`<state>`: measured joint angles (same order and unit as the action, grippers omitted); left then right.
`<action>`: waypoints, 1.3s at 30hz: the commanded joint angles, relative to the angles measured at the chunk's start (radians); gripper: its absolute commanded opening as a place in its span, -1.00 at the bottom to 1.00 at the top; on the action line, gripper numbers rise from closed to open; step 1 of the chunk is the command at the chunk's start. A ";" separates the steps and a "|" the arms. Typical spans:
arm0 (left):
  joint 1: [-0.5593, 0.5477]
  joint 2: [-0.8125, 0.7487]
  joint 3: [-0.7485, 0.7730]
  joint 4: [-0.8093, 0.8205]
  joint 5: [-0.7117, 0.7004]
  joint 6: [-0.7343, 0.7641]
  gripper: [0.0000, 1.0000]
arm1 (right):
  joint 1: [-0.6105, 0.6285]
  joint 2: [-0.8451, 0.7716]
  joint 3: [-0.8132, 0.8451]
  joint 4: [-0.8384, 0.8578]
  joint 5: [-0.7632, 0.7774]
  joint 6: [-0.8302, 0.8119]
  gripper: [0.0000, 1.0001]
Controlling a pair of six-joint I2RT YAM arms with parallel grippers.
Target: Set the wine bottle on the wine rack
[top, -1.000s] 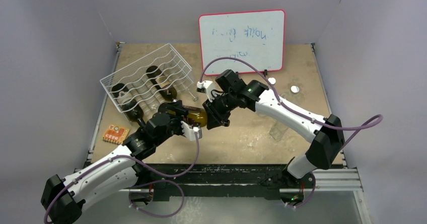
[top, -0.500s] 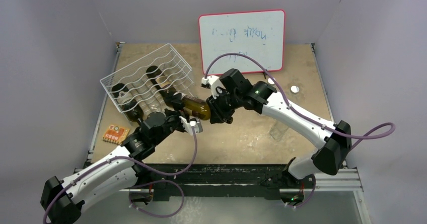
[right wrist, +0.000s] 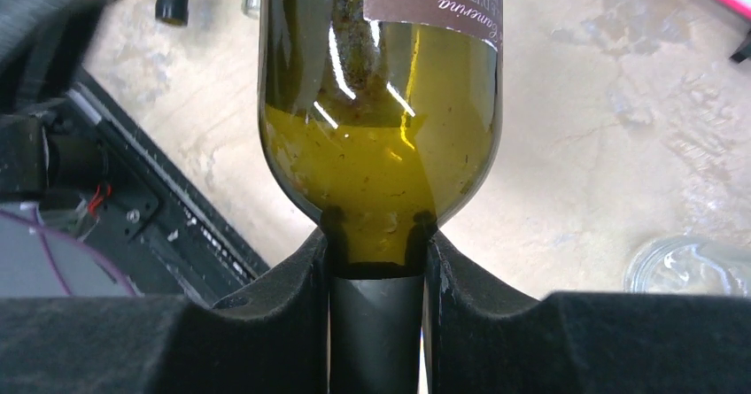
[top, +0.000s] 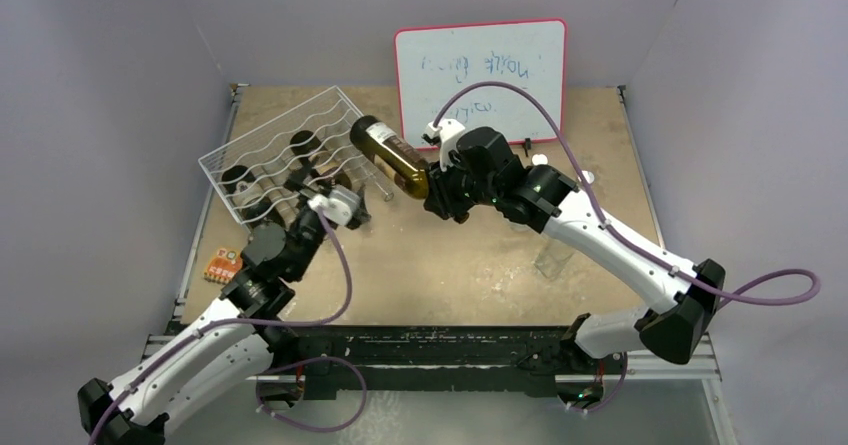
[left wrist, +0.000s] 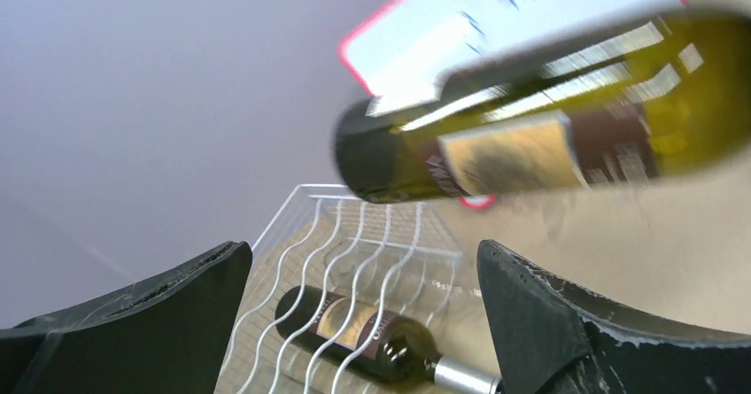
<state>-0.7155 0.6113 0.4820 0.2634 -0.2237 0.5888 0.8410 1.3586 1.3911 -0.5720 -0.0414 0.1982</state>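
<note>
**Right hand (right wrist: 376, 257) grasps wine bottle (top: 390, 155) by the neck**

It holds the bottle in the air, just right of the wine rack (top: 265, 150). The bottle's long axis runs near-right to far-left, base pointing at the rack's top. Left hand (left wrist: 361, 261), released and holding nothing, sits lower and nearer the rack.

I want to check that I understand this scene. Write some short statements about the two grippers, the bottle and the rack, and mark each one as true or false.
1. The right gripper grips the wine bottle by its neck. True.
2. The left gripper is shut on that bottle. False: it is open and holds nothing.
3. The wine rack has no bottle in it. False: a dark bottle lies in it.
4. A whiteboard stands at the far side of the table. True.
</note>
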 commanded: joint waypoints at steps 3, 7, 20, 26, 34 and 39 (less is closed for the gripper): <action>0.057 0.044 0.343 -0.061 -0.286 -0.551 1.00 | -0.002 0.003 0.043 0.312 0.075 0.024 -1.00; 0.062 0.160 0.581 -0.305 -0.360 -0.640 1.00 | -0.002 0.071 0.080 0.367 0.075 0.007 -1.00; 0.077 0.418 0.889 -0.603 -0.433 -0.813 1.00 | -0.003 0.322 0.194 0.583 0.110 -0.013 -1.00; 0.105 0.465 0.816 -0.519 -0.477 -0.861 0.96 | -0.008 0.470 0.293 0.625 0.153 -0.023 -1.00; 0.159 0.400 0.698 -0.431 -0.731 -0.884 0.97 | -0.025 0.607 0.395 0.641 0.129 -0.034 -1.00; 0.197 0.361 0.625 -0.391 -0.792 -0.894 0.96 | -0.045 0.653 0.439 0.613 0.117 -0.052 -1.00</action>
<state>-0.5488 1.0187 1.1404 -0.2234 -0.9119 -0.2760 0.8143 2.0495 1.7233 -0.1051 0.0784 0.1772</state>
